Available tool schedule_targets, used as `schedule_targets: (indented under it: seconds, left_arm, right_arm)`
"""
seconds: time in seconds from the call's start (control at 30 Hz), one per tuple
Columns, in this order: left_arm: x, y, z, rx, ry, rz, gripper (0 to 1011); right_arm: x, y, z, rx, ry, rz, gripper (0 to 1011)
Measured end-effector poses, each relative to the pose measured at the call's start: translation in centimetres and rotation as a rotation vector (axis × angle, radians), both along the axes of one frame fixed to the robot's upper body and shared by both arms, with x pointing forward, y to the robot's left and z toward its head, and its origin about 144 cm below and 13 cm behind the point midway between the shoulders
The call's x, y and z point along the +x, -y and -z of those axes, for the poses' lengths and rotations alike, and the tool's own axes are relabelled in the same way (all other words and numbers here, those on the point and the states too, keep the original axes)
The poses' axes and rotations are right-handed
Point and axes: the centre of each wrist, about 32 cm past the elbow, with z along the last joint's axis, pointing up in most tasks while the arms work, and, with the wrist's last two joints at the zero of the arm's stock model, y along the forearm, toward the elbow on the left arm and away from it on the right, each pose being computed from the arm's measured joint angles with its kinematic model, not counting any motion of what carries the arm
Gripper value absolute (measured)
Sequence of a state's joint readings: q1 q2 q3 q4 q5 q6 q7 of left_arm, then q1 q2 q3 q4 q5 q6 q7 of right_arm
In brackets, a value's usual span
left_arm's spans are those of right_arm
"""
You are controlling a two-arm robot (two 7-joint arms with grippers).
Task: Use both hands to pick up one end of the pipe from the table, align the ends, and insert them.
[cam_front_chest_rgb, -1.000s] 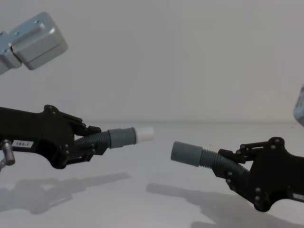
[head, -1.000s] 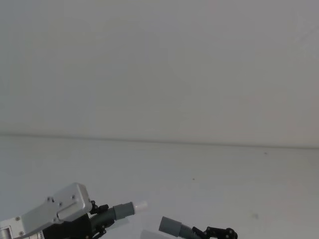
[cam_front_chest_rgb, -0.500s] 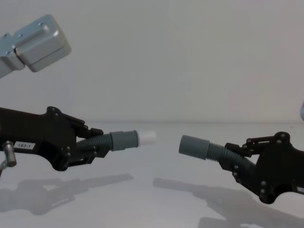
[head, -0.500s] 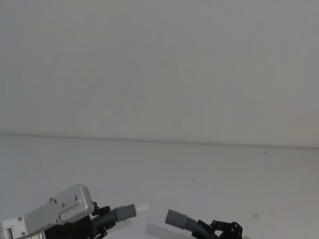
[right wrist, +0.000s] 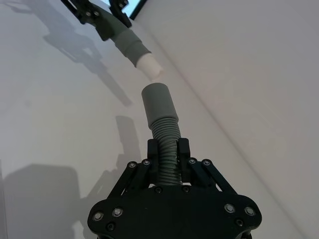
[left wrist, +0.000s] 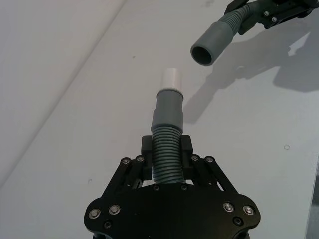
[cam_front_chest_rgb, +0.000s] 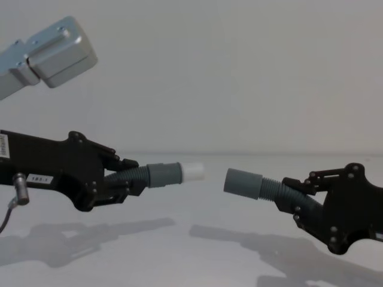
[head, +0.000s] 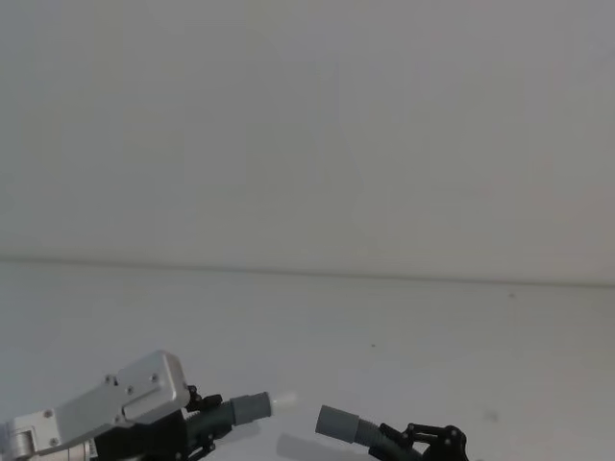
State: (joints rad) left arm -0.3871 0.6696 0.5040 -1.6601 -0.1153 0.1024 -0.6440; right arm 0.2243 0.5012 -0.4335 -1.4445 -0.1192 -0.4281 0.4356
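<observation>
Holding both hose pieces up off the table (cam_front_chest_rgb: 179, 263), the two grippers faced each other, prob. so the ends could meet in mid-air w/o dragging on the surface. Left gripper (cam_front_chest_rgb: 128, 181), at left, was pinched on the ribbed part of the left hose piece (cam_front_chest_rgb: 157, 175), just behind its smooth cuff. Gripping that close was likely meant to stop the bendy hose drooping and to leave the whole cuff free to go in. Right gripper (cam_front_chest_rgb: 292, 192), at right, was clamped the same way on the ribs of the right hose piece (cam_front_chest_rgb: 267, 189).

Left piece lay roughly level, long axis left-to-right, white tip (cam_front_chest_rgb: 192, 171) pointing right. Right piece's axis also ran left-right but tilted, w/ its wide cuff (cam_front_chest_rgb: 242, 180) aimed left and sitting a bit higher than the gripped end. The ends were near but not touching, w/ a small gap between. In the left wrist view the cuff's open mouth sat off the tip's line, so I'd judge alignment wasn't finished & insertion not yet begun.
</observation>
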Motion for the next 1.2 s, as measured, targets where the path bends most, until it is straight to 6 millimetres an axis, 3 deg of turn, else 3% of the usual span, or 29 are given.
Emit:
schedule_targets:
  seconds: [0.63, 1.2]
  left_arm:
    - [1.4, 0.5, -0.7, 0.026, -0.018, 0.068, 292]
    - [1.3, 0.3, -1.1, 0.039, -0.03, 0.087, 292]
  right_arm:
    - [1.5, 1.3, 0.0, 0.005, 0.027, -0.073, 214]
    - [2.3, 1.5, 0.3, -0.005, 0.021, -0.055, 214]
